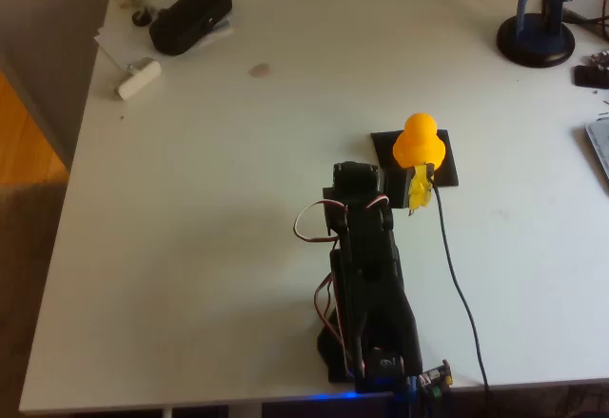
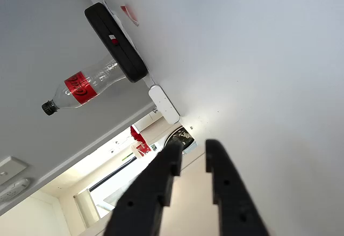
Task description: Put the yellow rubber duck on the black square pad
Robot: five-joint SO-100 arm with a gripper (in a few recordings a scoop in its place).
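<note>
In the overhead view the black arm [image 1: 366,285] reaches from the near edge of the white table [image 1: 219,247], and its gripper [image 1: 419,189], marked with yellow tape, sits just beside the yellow rubber duck [image 1: 420,142]. The duck stands on the black square pad [image 1: 447,166], so the placing looks done. In the wrist view the two dark fingers [image 2: 161,187] stand only a little apart, with a narrow gap and nothing between them. The risk, I think, is in the pulling back: the claw is very close to the duck, so a finger could catch the toy and tip it or push it off the pad. Farther away lie a black pouch [image 1: 190,16], a small white stick-like object [image 1: 138,78] and a clear bottle with a red label [image 2: 80,88]. A dark blue stand [image 1: 538,32] is at the far right corner, and wooden floor [image 1: 29,142] shows at the left.
</note>
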